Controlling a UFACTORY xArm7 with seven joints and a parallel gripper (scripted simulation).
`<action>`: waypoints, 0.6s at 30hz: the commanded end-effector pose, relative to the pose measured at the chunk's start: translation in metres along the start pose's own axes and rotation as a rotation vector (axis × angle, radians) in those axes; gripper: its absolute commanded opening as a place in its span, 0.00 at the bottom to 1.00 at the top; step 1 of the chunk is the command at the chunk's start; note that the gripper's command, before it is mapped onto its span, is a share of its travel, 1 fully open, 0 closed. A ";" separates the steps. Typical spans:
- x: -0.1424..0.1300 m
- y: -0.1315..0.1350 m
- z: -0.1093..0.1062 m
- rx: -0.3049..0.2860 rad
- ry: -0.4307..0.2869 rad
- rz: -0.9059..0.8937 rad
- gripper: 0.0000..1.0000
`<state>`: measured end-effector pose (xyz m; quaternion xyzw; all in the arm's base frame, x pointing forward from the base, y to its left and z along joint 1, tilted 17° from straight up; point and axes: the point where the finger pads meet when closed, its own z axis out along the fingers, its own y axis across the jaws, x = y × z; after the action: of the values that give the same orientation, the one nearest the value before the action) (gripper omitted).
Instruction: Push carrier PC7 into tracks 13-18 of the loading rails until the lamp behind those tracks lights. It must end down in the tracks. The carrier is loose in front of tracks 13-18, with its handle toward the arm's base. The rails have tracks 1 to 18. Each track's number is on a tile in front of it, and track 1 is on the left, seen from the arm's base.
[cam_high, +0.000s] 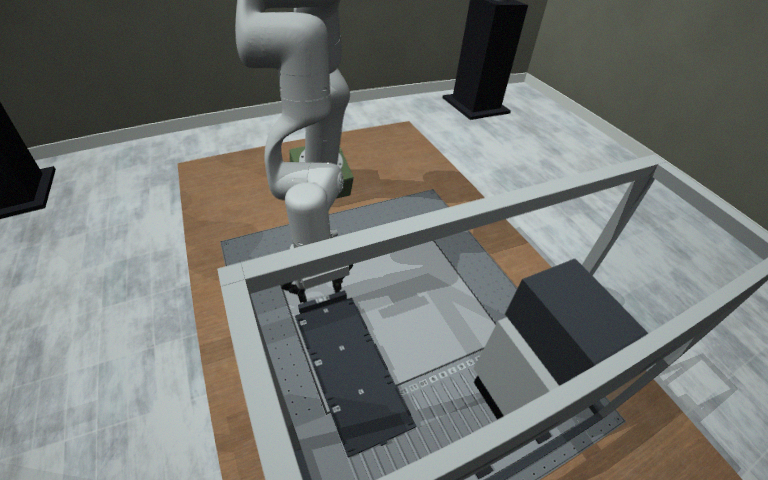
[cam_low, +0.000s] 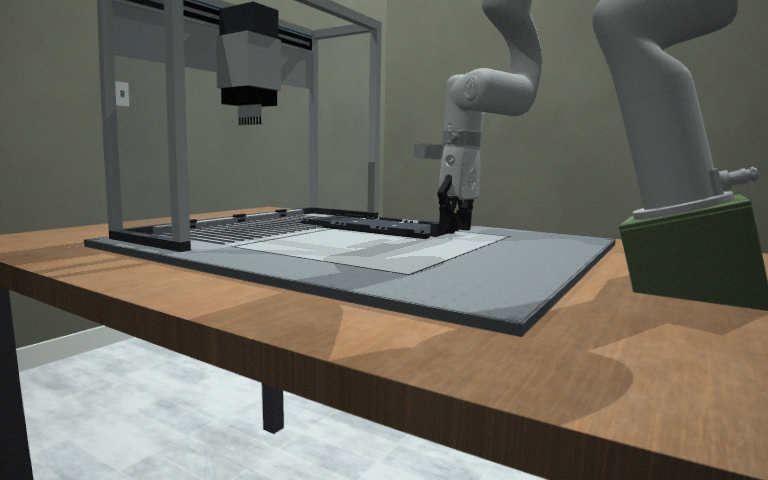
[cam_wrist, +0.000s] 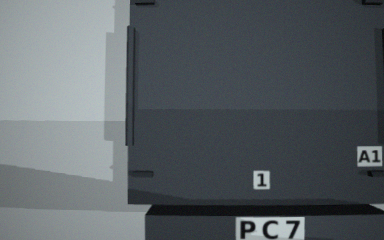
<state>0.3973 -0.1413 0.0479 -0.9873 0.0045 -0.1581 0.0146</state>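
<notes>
Carrier PC7 (cam_high: 353, 362) (cam_low: 385, 226) (cam_wrist: 240, 75) is a long dark plate. Its far end lies over the loading rails (cam_high: 440, 403) and covers part of their near edge. Its handle (cam_high: 322, 302) (cam_wrist: 190, 228) points toward the arm's base and bears the PC7 label in the wrist view. My gripper (cam_high: 320, 289) (cam_low: 454, 225) is open, fingers apart and low at the base side of the handle. Contact with it cannot be made out. The fingertips are out of the wrist view. No lamp can be made out, nor whether the carrier sits down in the tracks.
A grey frame (cam_high: 447, 224) (cam_low: 176, 124) stands around the rails. A bulky head (cam_high: 583, 316) (cam_low: 249, 62) hangs inside it, to the right of the carrier in the top view. Number tiles (cam_high: 442, 373) run beside the carrier. A low dark strip (cam_low: 342, 212) borders the far side.
</notes>
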 end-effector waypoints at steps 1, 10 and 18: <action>0.007 0.001 0.002 -0.035 -0.023 0.002 0.82; 0.016 0.001 0.002 -0.035 -0.023 0.002 0.82; 0.022 0.001 0.002 -0.035 -0.023 0.002 0.82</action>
<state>0.4146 -0.1417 0.0506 -0.9893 0.0078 -0.1455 -0.0001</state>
